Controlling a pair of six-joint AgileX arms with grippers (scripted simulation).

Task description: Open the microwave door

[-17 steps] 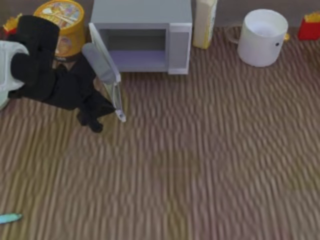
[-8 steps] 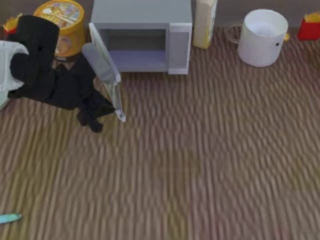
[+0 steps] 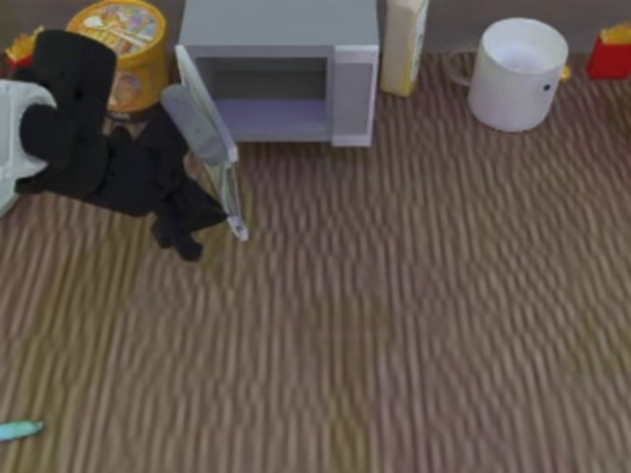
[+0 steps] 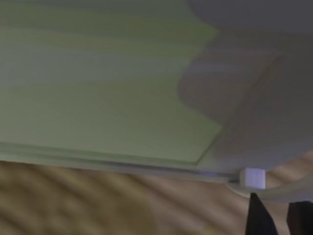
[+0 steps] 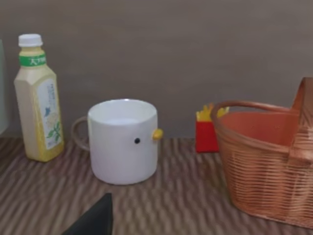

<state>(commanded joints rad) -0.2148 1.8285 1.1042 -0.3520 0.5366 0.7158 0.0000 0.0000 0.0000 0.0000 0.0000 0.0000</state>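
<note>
Nothing has visibly moved since the earlier frames: same door angle, same arm pose. One microwave (image 3: 278, 69) sits at the far edge of the table, left of centre, cavity exposed. One microwave door (image 3: 209, 138) hangs wide open, hinged at the box's left front corner and swung out toward the near right, its free edge reaching out over the table. One narrow control strip (image 3: 355, 94) stays on the right of the front. Left gripper (image 3: 179, 229) is just beside the door's outer face, near its free end, black fingers pointing toward the near side; whether they are apart, together or pinching the door edge cannot be told from above. Left wrist view is filled by the door panel (image 4: 98, 83) up close, with two dark fingertips (image 4: 259, 218) at the lower corner beside a small white block (image 4: 252, 177). Right arm is out of the top view; its wrist camera only catches a dark finger tip (image 5: 95, 220), state unclear. Other items: yellow tub (image 3: 126, 44) behind the left arm, yellowish bottle (image 3: 404, 44) just right of the microwave, white mug (image 3: 517, 74) with a chick face, two red fries boxes (image 3: 610, 51) far right and far left, wicker basket (image 5: 274, 161), teal object (image 3: 18, 430) at the near-left edge.
</note>
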